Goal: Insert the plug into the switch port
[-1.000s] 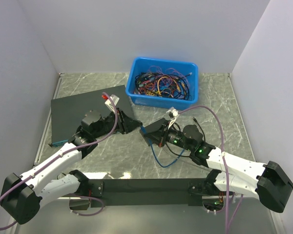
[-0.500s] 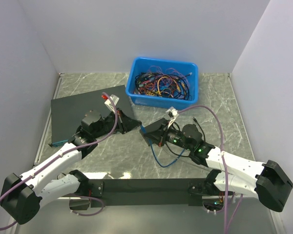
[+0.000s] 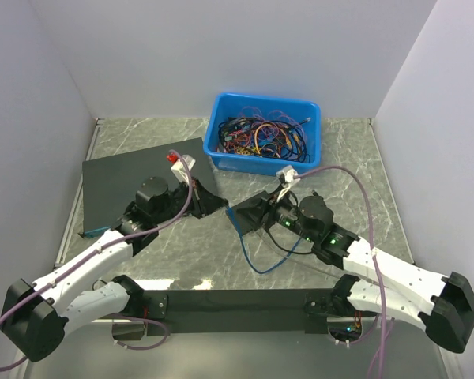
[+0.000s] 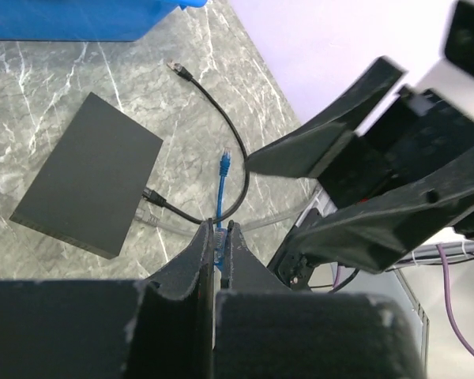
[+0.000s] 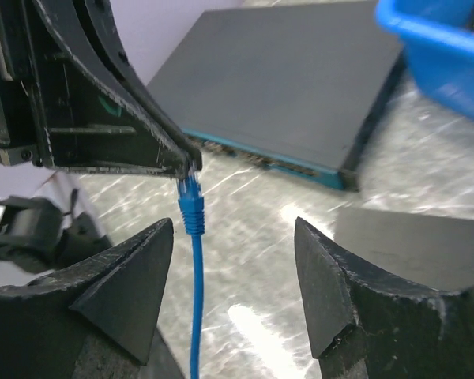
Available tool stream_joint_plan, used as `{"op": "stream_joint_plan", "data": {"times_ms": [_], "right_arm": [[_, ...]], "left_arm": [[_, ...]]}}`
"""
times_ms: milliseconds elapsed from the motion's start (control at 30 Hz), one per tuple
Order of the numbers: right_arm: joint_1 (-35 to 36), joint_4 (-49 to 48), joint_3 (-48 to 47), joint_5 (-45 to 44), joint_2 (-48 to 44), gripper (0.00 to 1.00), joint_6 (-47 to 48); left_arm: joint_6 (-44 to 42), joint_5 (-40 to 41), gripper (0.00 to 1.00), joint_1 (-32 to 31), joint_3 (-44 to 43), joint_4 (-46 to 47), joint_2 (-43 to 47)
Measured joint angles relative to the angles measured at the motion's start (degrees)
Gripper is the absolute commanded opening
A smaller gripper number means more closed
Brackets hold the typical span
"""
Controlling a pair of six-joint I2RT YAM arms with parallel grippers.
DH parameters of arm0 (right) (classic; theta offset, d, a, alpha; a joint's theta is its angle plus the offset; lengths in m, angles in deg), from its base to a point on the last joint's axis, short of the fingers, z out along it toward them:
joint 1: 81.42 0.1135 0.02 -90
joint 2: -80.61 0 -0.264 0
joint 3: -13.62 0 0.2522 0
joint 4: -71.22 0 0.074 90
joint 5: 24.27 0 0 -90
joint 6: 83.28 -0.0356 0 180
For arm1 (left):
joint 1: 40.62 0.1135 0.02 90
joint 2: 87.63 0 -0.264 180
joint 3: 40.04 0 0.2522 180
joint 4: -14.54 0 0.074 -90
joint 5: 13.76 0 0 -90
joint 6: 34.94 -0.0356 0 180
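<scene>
Looks like a mid-air handoff to me: the left pincer (image 5: 186,164) is clenching the plug (image 5: 190,196) up off the table (image 5: 253,209), while the right pincer (image 5: 231,229) is sitting spread wide either side of the blue cable (image 5: 193,316), gripping nothing. The plug is standing roughly upright, tip up, cable trailing down. Next I'm guessing the right one is needing to close just below it, then swing it level toward the narrow edge of the small black box (image 4: 87,185).
</scene>
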Motion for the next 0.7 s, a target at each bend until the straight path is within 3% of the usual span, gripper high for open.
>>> {"op": "stream_joint_plan", "data": {"times_ms": [700], "right_arm": [[3.37, 4.55, -4.52, -2.91, 5.38, 0.51, 4.74]], "left_arm": [[0.07, 0.57, 0.00, -0.02, -0.42, -0.72, -3.34]]}}
